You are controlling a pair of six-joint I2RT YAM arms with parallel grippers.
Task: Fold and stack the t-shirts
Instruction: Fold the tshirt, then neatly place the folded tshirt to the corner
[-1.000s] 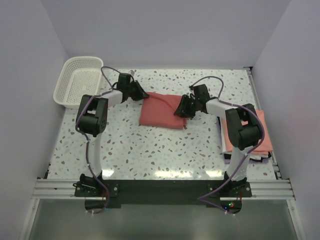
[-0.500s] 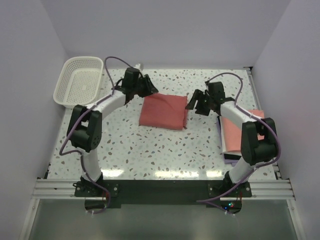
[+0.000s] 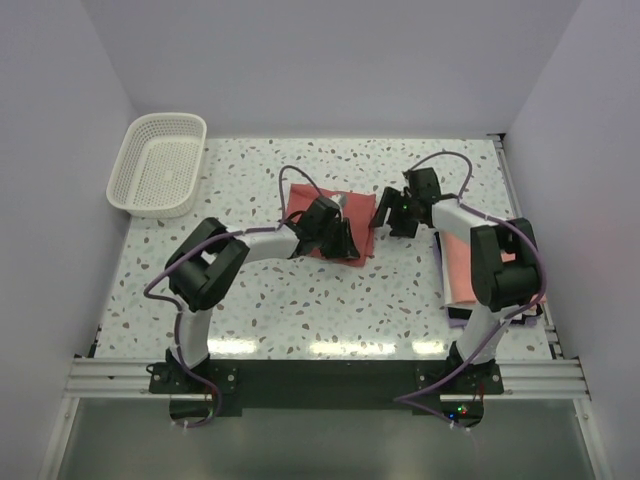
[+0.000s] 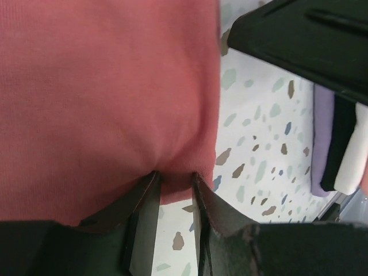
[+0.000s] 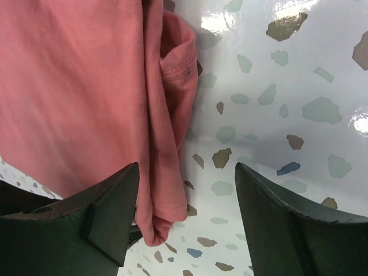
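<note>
Top external view: nearest, by the right edge of the speckled surface (image 3: 300, 300), a salmon t-shirt (image 3: 456, 275) lies flat, largely covered by the right arm. Some darker cloth shows under its near edge, too small to make out. Further in, at the middle of the surface, the dusty red t-shirt (image 3: 300, 203) lies folded into a rectangle. Its long axis runs roughly left to right, slightly tilted. Which end is collar or hem cannot be told. The left gripper (image 3: 342, 243) sits over the shirt's near right part and hides much of it. The right gripper (image 3: 383, 216) is at the shirt's right edge. At the far left, well apart, stands the white lattice basket (image 3: 160, 170).

The left wrist view shows what the overhead cannot. The left gripper (image 4: 175, 179) stands narrow, its fingers still a little apart at the edge of the dusty red t-shirt (image 4: 103, 86), and has not pinched the cloth yet. Beyond, at the upper right, a black part is cut off by the frame. At the right edge lie purple, black and white cloth layers (image 4: 333, 144), also cut off.

In the right wrist view the right gripper (image 5: 187, 169) is spread wide and holds nothing. The shirt's bunched, hemmed folded edge (image 5: 172, 63) lies just beside one finger, and the other finger is over bare surface.
</note>
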